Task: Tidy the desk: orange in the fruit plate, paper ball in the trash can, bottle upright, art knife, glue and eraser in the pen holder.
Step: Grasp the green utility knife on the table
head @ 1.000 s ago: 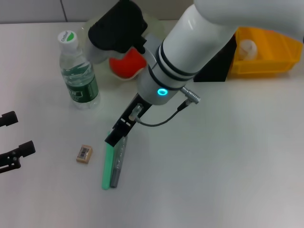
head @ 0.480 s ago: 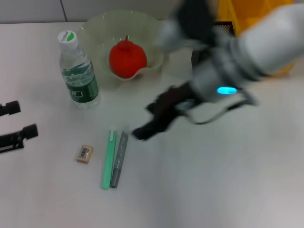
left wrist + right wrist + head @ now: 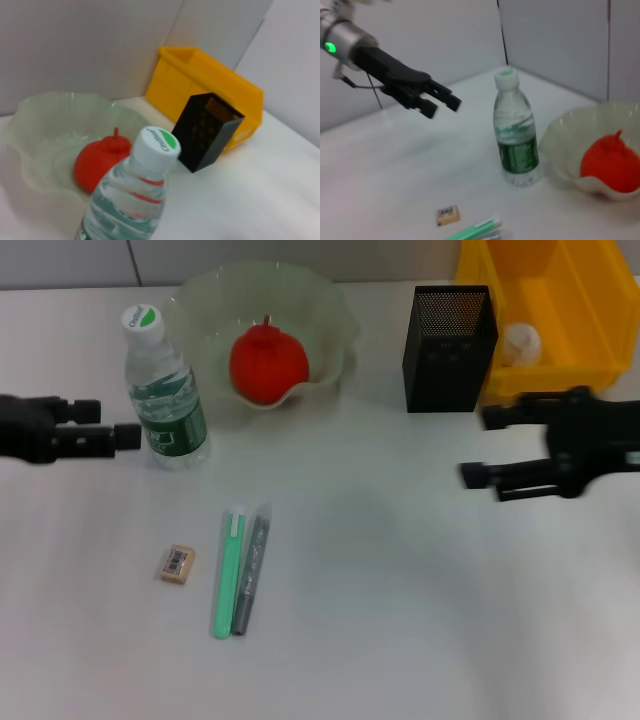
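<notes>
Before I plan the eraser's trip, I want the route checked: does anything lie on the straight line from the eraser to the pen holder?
Yes. The green stick and grey stick lie side by side right beside the eraser, across the line toward the pen holder. Past them, bare desk.

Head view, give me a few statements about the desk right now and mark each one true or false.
1. The orange sits in the fruit plate. True.
2. The bottle lies on its side. False: it stands upright, cap on top.
3. The paper ball is inside the trash can. True.
4. The eraser is in the pen holder. False: it lies on the desk, left of the green and grey pens.
5. The left gripper holds the bottle. False: its open jaws sit just beside it; the right gripper is open and empty too.
</notes>
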